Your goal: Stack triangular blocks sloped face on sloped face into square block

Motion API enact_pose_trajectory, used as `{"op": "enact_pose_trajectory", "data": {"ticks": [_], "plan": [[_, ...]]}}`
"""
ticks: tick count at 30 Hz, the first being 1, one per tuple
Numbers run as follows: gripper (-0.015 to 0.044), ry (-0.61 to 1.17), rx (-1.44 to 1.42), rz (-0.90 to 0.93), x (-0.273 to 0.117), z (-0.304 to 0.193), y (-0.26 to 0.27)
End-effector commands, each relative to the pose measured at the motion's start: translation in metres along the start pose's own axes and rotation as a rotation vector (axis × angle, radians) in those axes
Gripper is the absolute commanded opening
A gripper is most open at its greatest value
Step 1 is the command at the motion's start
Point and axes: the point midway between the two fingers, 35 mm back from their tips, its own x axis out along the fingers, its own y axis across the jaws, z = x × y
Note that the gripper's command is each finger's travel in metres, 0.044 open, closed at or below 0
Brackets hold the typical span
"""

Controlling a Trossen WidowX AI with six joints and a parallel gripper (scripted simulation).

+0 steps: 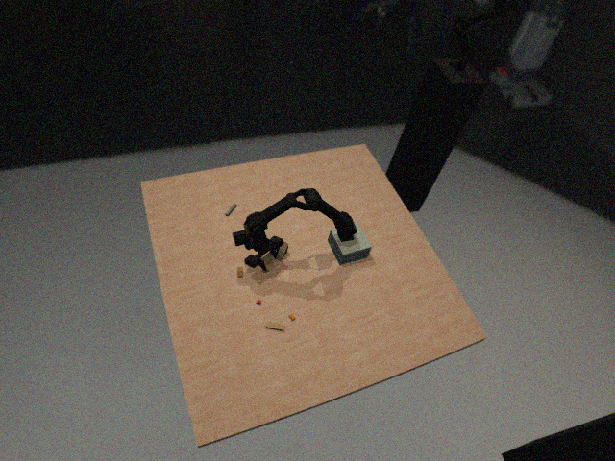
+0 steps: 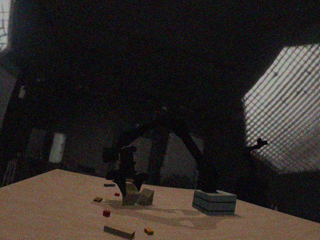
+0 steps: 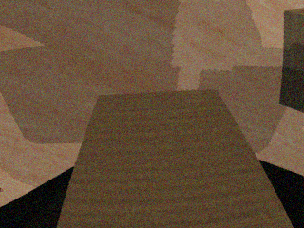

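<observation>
Pincer Grips One Wedge, Its Mate Nearby

At the exterior view's lower left we see a red cube (image 1: 258,302) (image 2: 106,213). At lower centre-left, our gripper (image 1: 274,255) (image 2: 131,191) (image 3: 163,170) clasps one triangular block (image 1: 268,259) (image 2: 130,195) (image 3: 163,161); just right sits the other wedge (image 1: 282,250) (image 2: 146,197) (image 3: 293,59).

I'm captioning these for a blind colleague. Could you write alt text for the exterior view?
The tool grips one wooden block, with the other block close beside it, not stacked. The dark arm arches over from a grey-blue base. Small red, orange and wooden pieces lie around on the wood-grained table, in a dim room.
</observation>
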Motion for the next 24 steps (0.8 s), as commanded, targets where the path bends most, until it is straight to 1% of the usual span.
{"op": "enact_pose_trajectory", "data": {"ticks": [1, 8, 9, 24], "plan": [[0.0, 0.124, -0.001, 0.008, -0.003, 0.009, 0.001], [0.0, 0.299, -0.001, 0.007, -0.006, 0.021, 0.001], [0.0026, 0.206, 0.0, -0.002, -0.005, 0.014, 0.0], [0.042, 0.206, 0.0, -0.002, -0.005, 0.014, 0.0]]}}
